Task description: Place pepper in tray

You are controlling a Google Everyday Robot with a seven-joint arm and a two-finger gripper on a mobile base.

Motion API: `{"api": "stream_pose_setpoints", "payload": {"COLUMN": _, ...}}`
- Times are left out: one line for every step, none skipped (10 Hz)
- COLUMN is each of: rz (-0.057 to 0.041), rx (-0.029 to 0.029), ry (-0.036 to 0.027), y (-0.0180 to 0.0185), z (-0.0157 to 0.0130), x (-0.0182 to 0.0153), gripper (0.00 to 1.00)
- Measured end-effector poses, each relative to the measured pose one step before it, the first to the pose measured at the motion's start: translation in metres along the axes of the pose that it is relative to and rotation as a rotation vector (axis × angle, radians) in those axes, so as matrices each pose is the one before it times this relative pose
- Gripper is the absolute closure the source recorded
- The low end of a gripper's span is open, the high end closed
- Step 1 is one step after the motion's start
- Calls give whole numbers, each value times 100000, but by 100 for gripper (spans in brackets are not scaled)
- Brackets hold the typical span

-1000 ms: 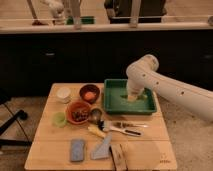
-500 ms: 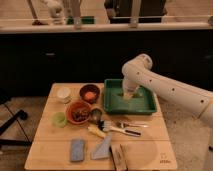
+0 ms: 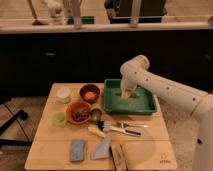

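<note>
We see first the table (image 3: 150,150), a pale wooden top that lies under and mostly to the picture-left of the gripper. The arm (image 3: 165,92) comes in from the right side, bends at a round white joint and goes down towards the tray (image 3: 146,106), which is green and sits at the far right part of the table. The gripper (image 3: 126,93) is at the end of this arm, above the tray, over its left-middle part, so the tray floor is directly below it and the tray walls are lower than it on all sides. About the fingers we cannot tell. The pepper we cannot make out with certainty: there is a small yellowish patch just at the gripper, and this may be the pepper, either held or already resting on the tray floor, but the view does not settle it. In our judgement the coming move turns on one relation only, that the pepper is straight under the gripper and inside the walls, not over the rim; its long axis is not readable. To the left of the gripper, outside the tray, stand two bowls (image 3: 79,111), a white cup (image 3: 63,94) and a small green cup (image 3: 60,119). In front of the gripper, nearer to us, lie some utensils (image 3: 120,128) and a blue sponge (image 3: 77,150).
</note>
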Motion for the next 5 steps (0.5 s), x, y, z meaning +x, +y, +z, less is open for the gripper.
{"api": "stream_pose_setpoints", "payload": {"rz": 37, "rx": -84, "ry": 14, "y": -225, "z": 439, "x": -125, "gripper": 99}}
{"api": "stream_pose_setpoints", "payload": {"rz": 353, "rx": -851, "ry": -630, "y": -58, "z": 851, "x": -359, "gripper": 99}}
{"api": "stream_pose_setpoints", "payload": {"rz": 328, "rx": -252, "ry": -171, "y": -190, "z": 488, "x": -117, "gripper": 99}}
{"api": "stream_pose_setpoints", "payload": {"rz": 144, "rx": -172, "ry": 13, "y": -55, "z": 348, "x": 10, "gripper": 99}}
{"api": "stream_pose_setpoints", "payload": {"rz": 646, "rx": -258, "ry": -198, "y": -162, "z": 396, "x": 61, "gripper": 99}}
